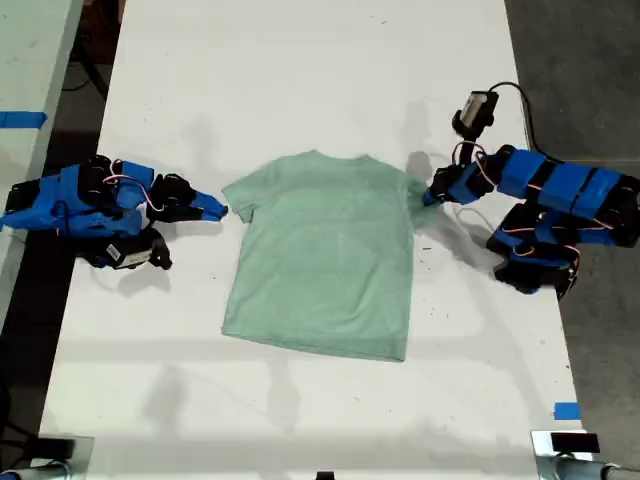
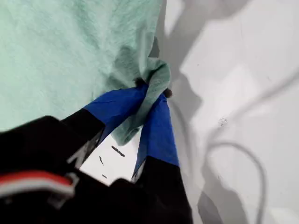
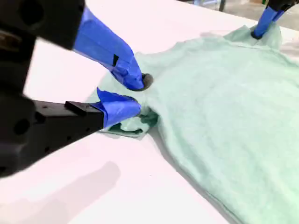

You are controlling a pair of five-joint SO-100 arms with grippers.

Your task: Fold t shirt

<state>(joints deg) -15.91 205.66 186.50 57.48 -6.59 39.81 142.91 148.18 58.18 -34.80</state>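
Exterior view: the t shirt (image 1: 325, 265) lies flat and unfolded, neck away from the camera, mid-tabletop (image 1: 300, 80). It looks light, soft and limp; I judge the sleeve hems the best places to take hold. My first gripper (image 2: 152, 95), at the exterior view's right, has its tool pressed together on bunched sleeve cloth. My second gripper (image 3: 133, 93), at the exterior view's left, has its tool slightly spread over the other sleeve, not yet clamped.
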